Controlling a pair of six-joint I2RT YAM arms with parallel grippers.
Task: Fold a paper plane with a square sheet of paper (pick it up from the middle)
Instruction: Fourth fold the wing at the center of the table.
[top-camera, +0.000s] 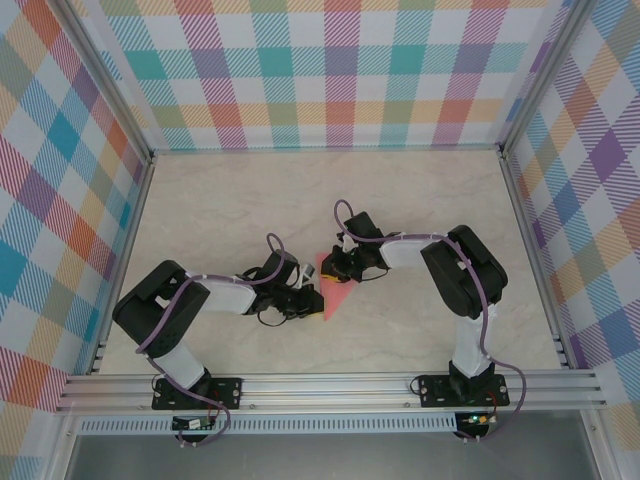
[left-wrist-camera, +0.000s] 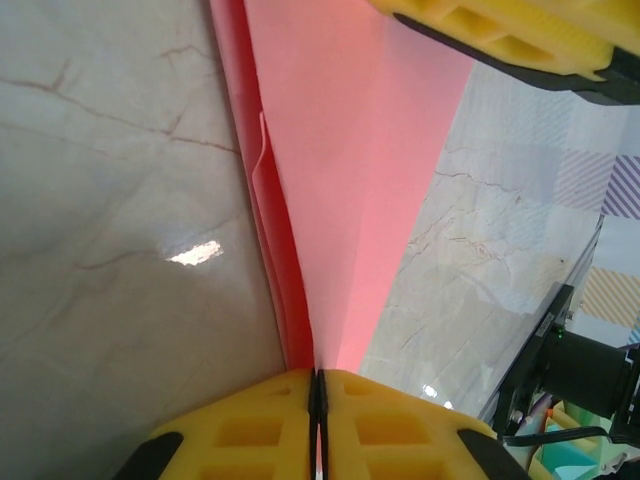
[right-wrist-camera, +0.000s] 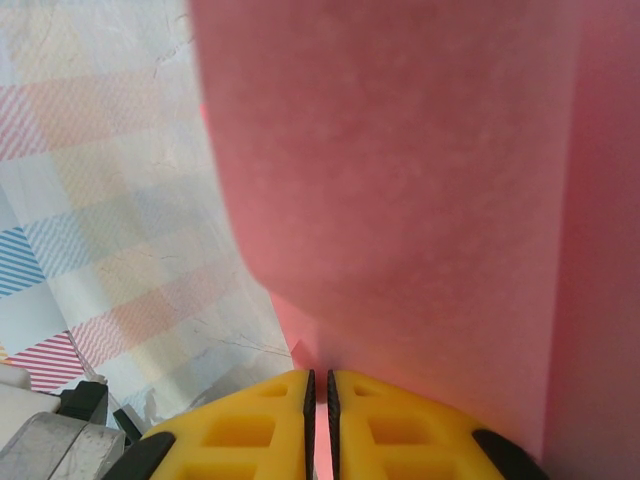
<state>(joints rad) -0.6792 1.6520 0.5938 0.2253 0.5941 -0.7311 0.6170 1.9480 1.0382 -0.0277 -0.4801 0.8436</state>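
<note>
Salmon-pink creased sheet of paper (top-camera: 337, 297) pinched by left tool (left-wrist-camera: 317, 375) and right tool (right-wrist-camera: 318, 375), each clamped on it, over marbled surface (top-camera: 250, 200).

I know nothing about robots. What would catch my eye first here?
A folded pink paper in the middle of the pale table, pinched from both sides: the left tool and the right tool are each shut on it. Bright checked walls surround the scene.

Top view high, looking down; wrist views close (both on pink paper (left-wrist-camera: 340, 180)).
</note>
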